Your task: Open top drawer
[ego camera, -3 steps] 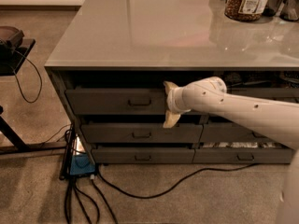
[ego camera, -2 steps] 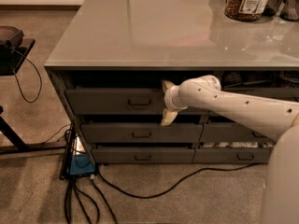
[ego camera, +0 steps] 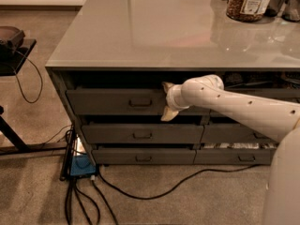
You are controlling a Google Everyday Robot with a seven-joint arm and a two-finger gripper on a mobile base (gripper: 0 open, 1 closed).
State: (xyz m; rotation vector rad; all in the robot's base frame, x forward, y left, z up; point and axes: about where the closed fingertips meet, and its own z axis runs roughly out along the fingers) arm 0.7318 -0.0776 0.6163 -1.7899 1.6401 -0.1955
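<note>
Gripper [ego camera: 166, 102] is parked right at the right-hand end of the top drawer [ego camera: 112, 102], just under the edge of the grey countertop [ego camera: 154, 32]. Its two pale fingers [ego camera: 168, 116] are spread wide, one pointing up toward 12 and the other down toward 6, so they sort of bracket the front panel's height. They don't look closed on anything, and honestly I can't tell if they even touch the panel.

From the gripper, the drawer stretches off toward 9 o'clock, and its little rectangular pull handle [ego camera: 140, 103] sits just beside the fingers on that same side. The white arm [ego camera: 234, 104] comes in from about 4 o'clock.

The shallower drawers [ego camera: 140, 134] are stacked at 6 o'clock below. Black cables [ego camera: 154, 191] snake over the floor, and a jar of brown stuff [ego camera: 248, 1] sits up on the counter around 1 o'clock.
</note>
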